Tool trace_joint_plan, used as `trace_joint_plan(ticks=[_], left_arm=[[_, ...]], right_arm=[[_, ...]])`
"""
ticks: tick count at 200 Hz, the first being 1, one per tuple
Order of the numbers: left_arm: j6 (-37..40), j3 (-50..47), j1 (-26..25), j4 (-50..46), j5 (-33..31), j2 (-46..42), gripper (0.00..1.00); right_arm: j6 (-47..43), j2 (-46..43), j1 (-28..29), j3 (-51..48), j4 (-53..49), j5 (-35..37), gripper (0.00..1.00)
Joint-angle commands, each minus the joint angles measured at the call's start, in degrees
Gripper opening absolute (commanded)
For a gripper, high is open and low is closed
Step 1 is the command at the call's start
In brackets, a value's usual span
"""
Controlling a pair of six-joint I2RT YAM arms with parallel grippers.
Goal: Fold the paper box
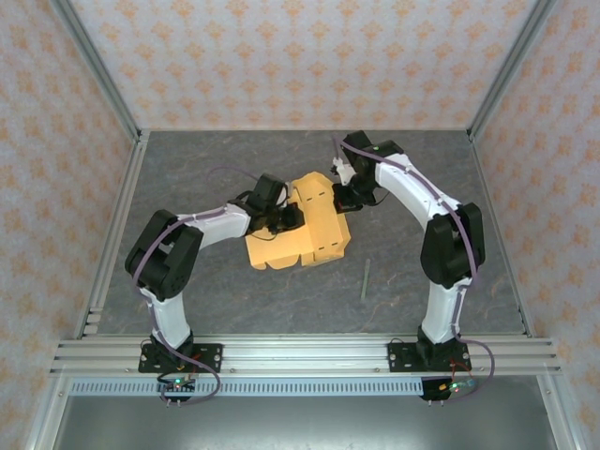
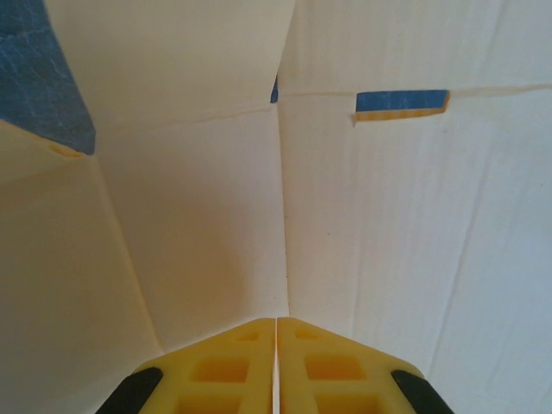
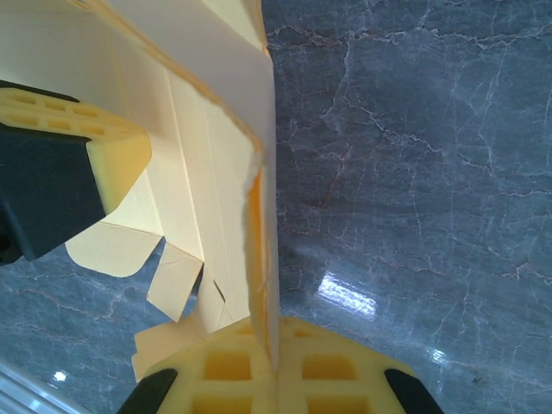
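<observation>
Right tool (image 3: pixel 274 362) clamps a flap edge of the paper box (image 1: pixel 305 230) in the middle of the desk (image 1: pixel 281 309), left tool (image 2: pixel 276 362) pinched narrow against its panel; best to hinge slowly along the crease.

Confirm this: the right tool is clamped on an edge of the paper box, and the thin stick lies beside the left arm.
Wrong on the stick. The right tool is clamped on an edge of the paper box, but the thin stick lies beside the right arm, as the top external view shows.
</observation>
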Motion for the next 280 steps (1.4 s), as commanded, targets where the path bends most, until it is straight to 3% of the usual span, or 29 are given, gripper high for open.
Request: trace_joint_plan(ticks=[1, 75, 134, 182, 280], left_arm=[[0.08, 1.71, -0.13, 1.4, -1.16, 1.71, 0.09], [-1.55, 1.48, -0.13, 3.97, -1.05, 6.94, 0.05], [-6.05, -2.34, -1.35, 10.37, -3.01, 7.25, 0.02], [-9.74, -2.15, -1.82, 13.13, -3.27, 9.32, 0.01], [-13.25, -3.74, -2.45, 15.94, -5.74, 11.23, 0.0]], right_arm=[[-0.74, 1.28, -0.2, 2.45, -1.59, 1.4, 0.0], [1.18, 5.09, -0.21, 6.07, -2.53, 5.73, 0.0], [6.12, 6.73, 3.81, 8.61, -3.24, 20.86, 0.0], [8.12, 10.2, 7.33, 12.18, -4.47, 27.79, 0.01], [9.03, 15.5, 12.3, 22.1, -8.9, 31.5, 0.01]])
